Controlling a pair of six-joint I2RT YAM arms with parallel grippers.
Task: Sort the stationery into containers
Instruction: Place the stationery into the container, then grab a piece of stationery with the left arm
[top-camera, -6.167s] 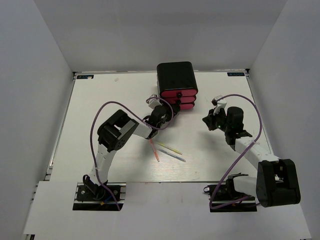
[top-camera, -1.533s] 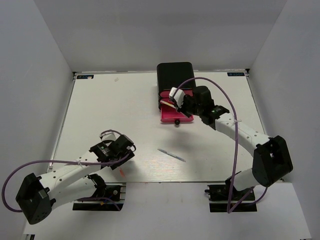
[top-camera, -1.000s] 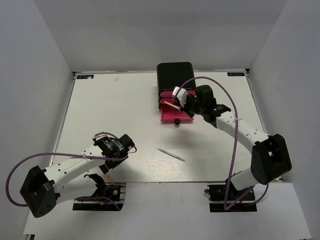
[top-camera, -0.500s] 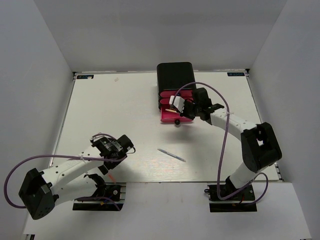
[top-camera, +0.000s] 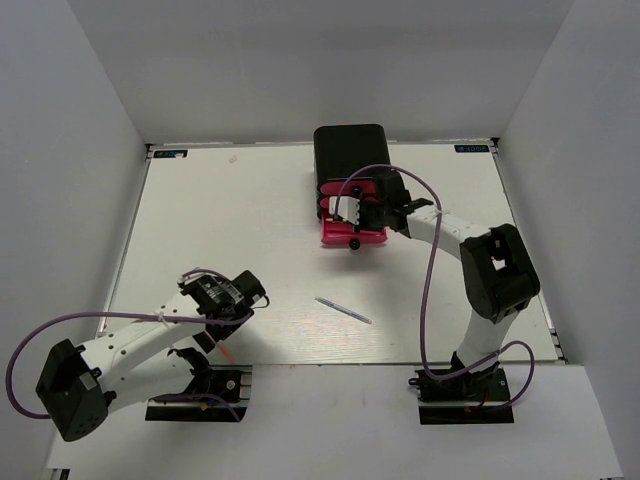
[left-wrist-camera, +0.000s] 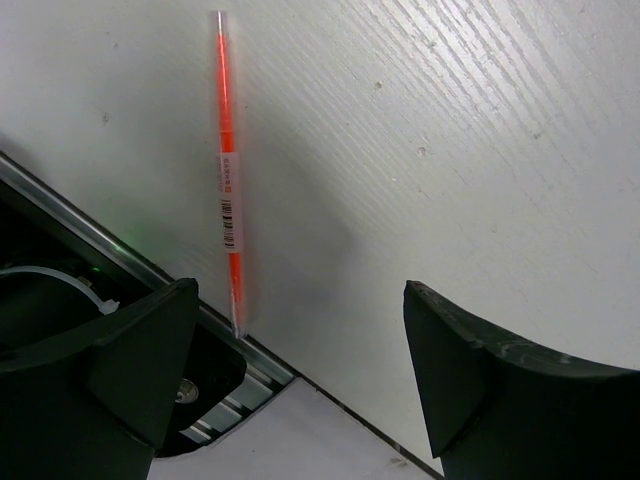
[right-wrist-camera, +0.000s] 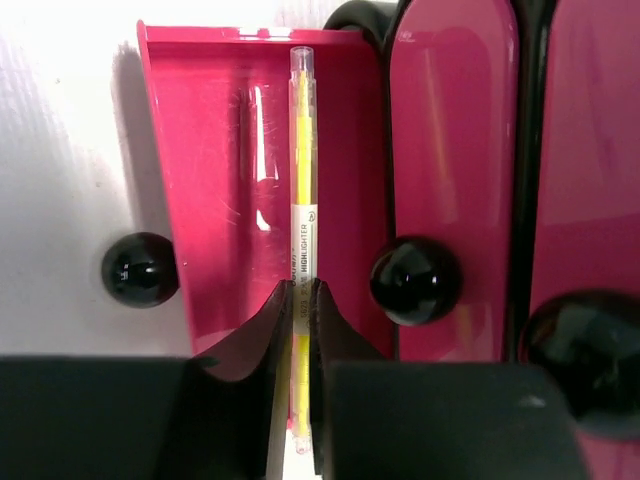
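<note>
The black box (top-camera: 350, 155) of pink drawers stands at the back. Its bottom drawer (top-camera: 337, 238) is pulled open, and it also shows in the right wrist view (right-wrist-camera: 210, 170). My right gripper (top-camera: 352, 210) is over that drawer. It (right-wrist-camera: 298, 295) is shut on a thin yellow highlighter (right-wrist-camera: 302, 170) that points along the drawer's inside. My left gripper (top-camera: 222, 338) is open and empty at the table's near edge. A thin pink-red pen (left-wrist-camera: 228, 180) lies just ahead of its left finger (left-wrist-camera: 120, 360), one end at the edge rail. A thin grey-blue pen (top-camera: 343, 310) lies mid-table.
Two shut pink drawers (right-wrist-camera: 455, 130) with black knobs (right-wrist-camera: 415, 280) sit beside the open one, whose knob (right-wrist-camera: 140, 269) is at its front. A metal rail (left-wrist-camera: 120, 260) and the left arm's base plate (top-camera: 195, 385) border the table's near edge. White walls enclose the table.
My right gripper has swung left with the yellow highlighter and come down over the open bottom drawer. My left arm has moved left to the front edge by the pink-red pen.
</note>
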